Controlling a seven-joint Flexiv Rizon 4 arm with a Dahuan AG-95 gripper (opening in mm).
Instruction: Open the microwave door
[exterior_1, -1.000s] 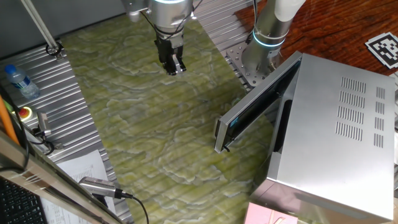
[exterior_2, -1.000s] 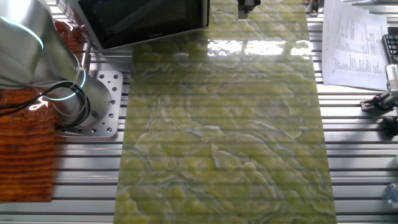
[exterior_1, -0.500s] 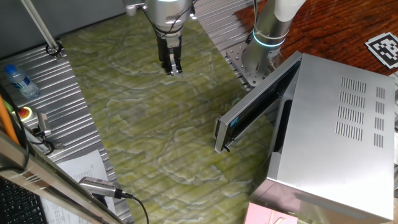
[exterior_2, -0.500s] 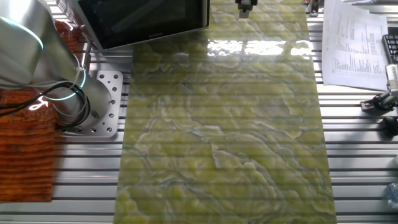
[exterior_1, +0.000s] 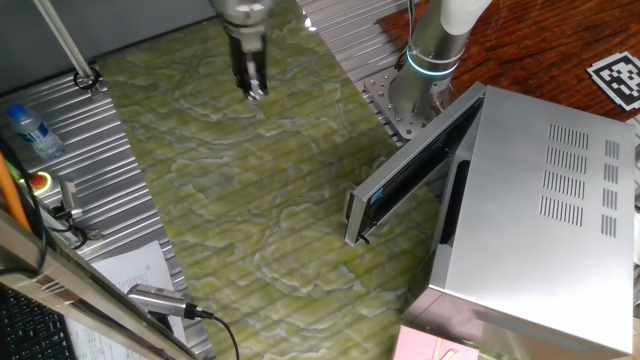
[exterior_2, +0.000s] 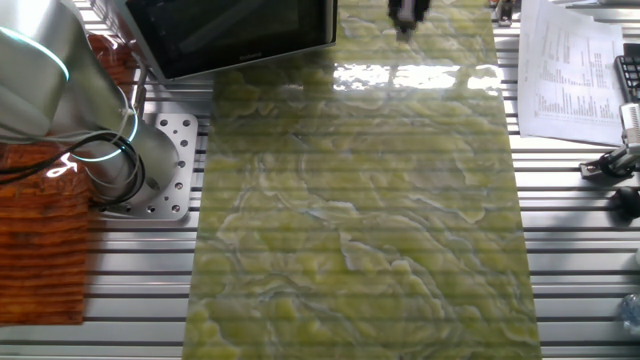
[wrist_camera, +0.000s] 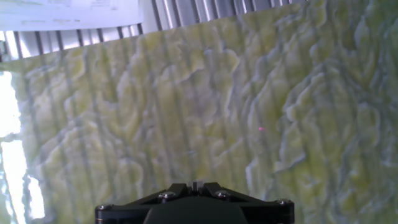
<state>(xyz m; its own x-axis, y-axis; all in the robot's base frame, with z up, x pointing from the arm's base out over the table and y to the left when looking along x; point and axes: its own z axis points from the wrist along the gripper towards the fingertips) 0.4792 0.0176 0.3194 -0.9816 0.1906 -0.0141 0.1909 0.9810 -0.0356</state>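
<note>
A: Where's the gripper (exterior_1: 256, 90) now?

B: Hanging over the green mat (exterior_1: 250, 200), holding nothing. Over the last second it has slid away from the microwave door (exterior_1: 400, 180), toward the far edge of the mat, and it looks blurred in both fixed views, so it is moving.

A: Fingers spread or pressed together?

B: They look close together, with nothing between them. In the hand view the black fingers show at the bottom edge, their tips meeting in the middle, so that view agrees.

A: And what's beneath it?

B: Only bare mat in the hand view, with a sheet of paper (wrist_camera: 68, 11) past its far edge.

A: Where's the door from there?

B: Well apart from the gripper, off to its side and closer to the fixed camera. It stands swung partway out from the microwave (exterior_1: 540, 230), with a dark gap showing between the door and the front of the casing. The arm's base (exterior_1: 420, 70) sits off to the side, beside the microwave's corner.

A: So what does the retreat mean?

B: I'd judge the door is already open and the arm is backing off; the door hasn't shifted over that second, so it stays put untouched
</note>
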